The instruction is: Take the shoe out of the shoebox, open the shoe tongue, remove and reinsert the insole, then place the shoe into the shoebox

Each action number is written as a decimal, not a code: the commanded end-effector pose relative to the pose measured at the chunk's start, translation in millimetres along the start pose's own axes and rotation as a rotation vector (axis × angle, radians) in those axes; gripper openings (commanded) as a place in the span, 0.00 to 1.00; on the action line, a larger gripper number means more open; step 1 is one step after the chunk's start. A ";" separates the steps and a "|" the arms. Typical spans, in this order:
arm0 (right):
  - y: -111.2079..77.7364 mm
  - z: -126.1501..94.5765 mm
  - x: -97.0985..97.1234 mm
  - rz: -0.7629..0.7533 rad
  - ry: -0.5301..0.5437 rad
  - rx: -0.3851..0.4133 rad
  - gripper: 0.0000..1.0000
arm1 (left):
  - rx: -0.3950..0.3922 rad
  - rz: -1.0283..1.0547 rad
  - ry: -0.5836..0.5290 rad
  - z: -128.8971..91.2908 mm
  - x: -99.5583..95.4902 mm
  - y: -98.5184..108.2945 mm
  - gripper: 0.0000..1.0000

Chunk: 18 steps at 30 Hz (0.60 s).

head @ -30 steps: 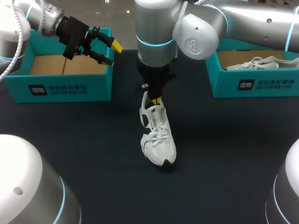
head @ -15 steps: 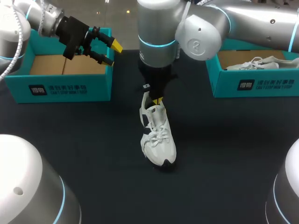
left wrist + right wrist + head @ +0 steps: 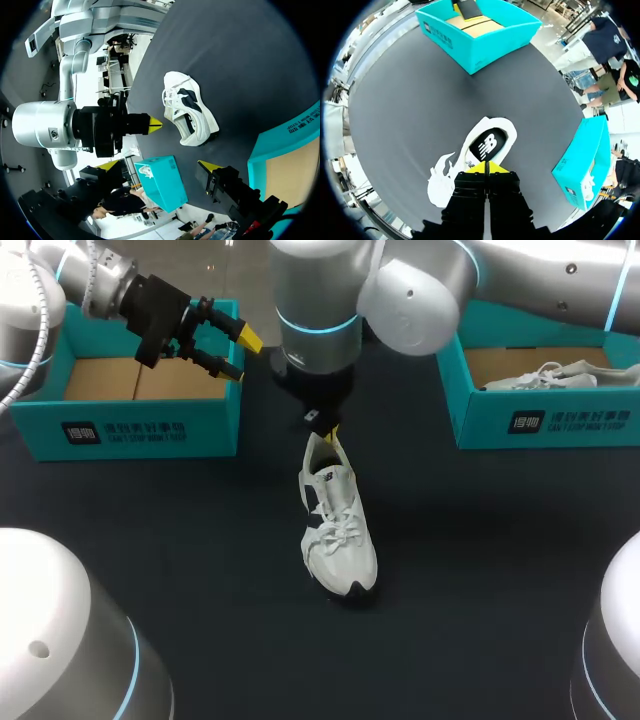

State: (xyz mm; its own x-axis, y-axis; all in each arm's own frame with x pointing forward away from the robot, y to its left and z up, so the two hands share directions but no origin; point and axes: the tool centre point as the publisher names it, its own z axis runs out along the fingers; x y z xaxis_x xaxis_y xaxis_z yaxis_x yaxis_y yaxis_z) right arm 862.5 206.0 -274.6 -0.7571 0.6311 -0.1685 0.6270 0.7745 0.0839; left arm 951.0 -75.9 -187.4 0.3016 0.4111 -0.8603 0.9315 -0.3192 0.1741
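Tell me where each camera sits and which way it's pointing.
Head view: above and behind, looking down on the table; left pincer and right pincer both show.
Left wrist view: on the left wrist, looking across the table at the shoe; its open pincer shows.
Right wrist view: on the right wrist, looking down into the shoe's heel; its shut pincer shows.
All three share the shoe.

right shoebox (image 3: pixel 545 422) partly off-view

Silver arms (image 3: pixel 560 280) with cyan light rings, black wrists, yellow-tipped jaws.
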 end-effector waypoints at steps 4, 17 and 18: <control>2.4 2.6 2.0 -0.566 -0.100 -0.044 0.00 | 0.001 0.001 0.003 -0.2 -0.3 0.0 1.00; 7.0 9.4 -3.7 -0.638 -0.059 -0.137 0.00 | 0.001 0.001 0.003 -0.2 -0.3 0.0 1.00; 8.7 9.3 -6.1 -0.645 -0.053 -0.145 0.00 | 0.001 0.001 0.003 -0.2 -0.3 0.0 1.00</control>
State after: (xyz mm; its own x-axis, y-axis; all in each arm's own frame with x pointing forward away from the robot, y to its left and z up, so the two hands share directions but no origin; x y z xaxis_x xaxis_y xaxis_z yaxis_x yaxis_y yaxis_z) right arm 869.4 220.1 -277.9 -0.9539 0.0851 -0.2879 0.0815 0.9964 0.0244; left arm 951.1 -75.9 -187.4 0.3016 0.4111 -0.8603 0.9316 -0.3192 0.1741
